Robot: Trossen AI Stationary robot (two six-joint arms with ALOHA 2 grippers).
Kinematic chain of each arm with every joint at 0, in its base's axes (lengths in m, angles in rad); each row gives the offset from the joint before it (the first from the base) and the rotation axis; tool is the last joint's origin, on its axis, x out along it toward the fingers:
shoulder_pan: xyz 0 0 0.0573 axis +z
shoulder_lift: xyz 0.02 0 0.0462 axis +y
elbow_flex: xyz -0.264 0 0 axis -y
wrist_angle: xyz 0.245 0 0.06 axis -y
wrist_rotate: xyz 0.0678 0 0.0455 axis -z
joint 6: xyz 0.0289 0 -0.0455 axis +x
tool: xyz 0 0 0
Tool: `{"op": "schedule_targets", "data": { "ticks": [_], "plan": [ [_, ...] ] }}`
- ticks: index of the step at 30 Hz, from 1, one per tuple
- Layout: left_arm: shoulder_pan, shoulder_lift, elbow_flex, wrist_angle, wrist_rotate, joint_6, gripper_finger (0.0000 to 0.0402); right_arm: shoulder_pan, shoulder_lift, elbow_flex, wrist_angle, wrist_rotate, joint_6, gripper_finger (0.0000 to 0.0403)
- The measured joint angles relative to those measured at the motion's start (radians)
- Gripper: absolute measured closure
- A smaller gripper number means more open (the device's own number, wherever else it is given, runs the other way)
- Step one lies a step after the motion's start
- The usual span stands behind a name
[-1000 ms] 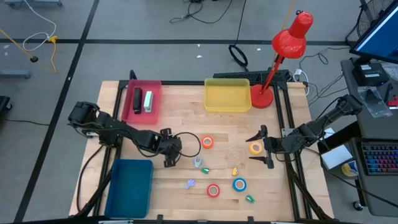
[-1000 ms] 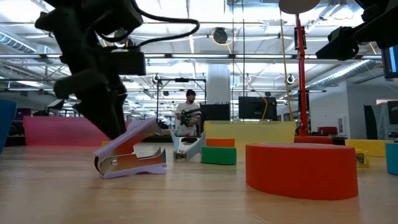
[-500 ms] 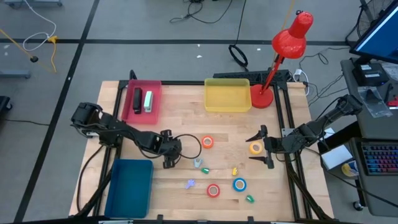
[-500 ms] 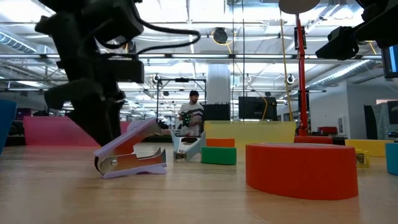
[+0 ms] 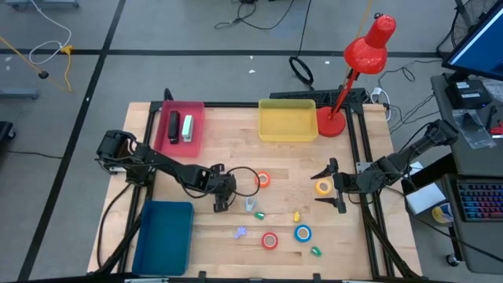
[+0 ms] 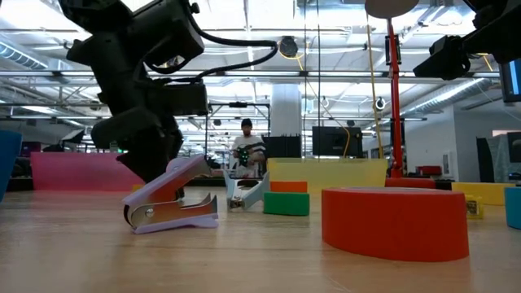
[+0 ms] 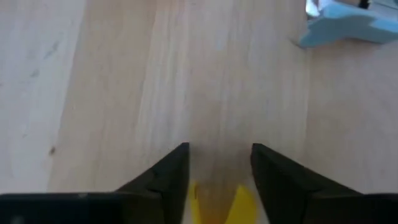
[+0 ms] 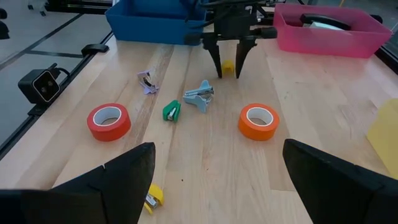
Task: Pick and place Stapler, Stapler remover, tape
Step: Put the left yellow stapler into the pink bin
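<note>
My left gripper (image 5: 220,204) (image 8: 228,74) points down over the middle of the table, left of the light-blue staple remover (image 5: 250,206) (image 7: 342,28), with a small yellow thing (image 7: 217,202) (image 8: 228,65) between its narrowly parted fingers. My right gripper (image 5: 324,187) (image 8: 219,146) is wide open, one finger on each side of the yellow tape (image 5: 323,187). The orange-red tape (image 5: 262,179), red tape (image 5: 269,240) and blue tape (image 5: 302,233) lie flat on the wood. A lilac remover (image 5: 240,232) (image 6: 171,203) lies near the front. Two staplers (image 5: 179,126) lie in the pink tray (image 5: 196,110). My left gripper has the small yellow thing (image 8: 228,65) between its two fingers, back from the tips, with the fingers pointing down from above. It rests on the table. Which part of it the fingers are on does not show.
A yellow tray (image 5: 287,134) and a red lamp (image 5: 346,79) stand at the far edge, and a blue tray (image 5: 165,244) at the near left. A yellow remover (image 5: 296,215) and green ones (image 5: 259,215) (image 5: 315,251) lie among the tapes. A person stands in the room beyond.
My left gripper has moved down toward the table.
</note>
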Motion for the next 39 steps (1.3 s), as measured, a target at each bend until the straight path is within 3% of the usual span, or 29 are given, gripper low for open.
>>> {"op": "schedule_targets", "data": {
  "ticks": [4,8,25,32,39],
  "plan": [
    [-0.001,0.000,0.000,-0.001,0.009,0.005,0.0284,0.000,0.000,0.000,0.000,0.000,0.000,0.0059],
    [0.000,0.001,-0.001,-0.008,-0.005,0.008,0.0297,0.000,0.000,0.000,0.000,0.000,0.000,0.0061],
    [0.002,-0.090,-0.009,-0.009,-0.077,0.032,0.0169,0.000,0.000,0.000,0.000,0.000,0.000,0.0058],
    [-0.004,-0.191,-0.006,-0.093,-0.073,-0.006,0.0166,0.000,0.000,0.000,-0.001,0.000,0.000,0.0061],
    [-0.016,-0.188,-0.005,-0.224,-0.022,-0.033,0.0173,0.000,0.000,0.000,-0.001,0.000,0.004,0.0058]
  ]
}}
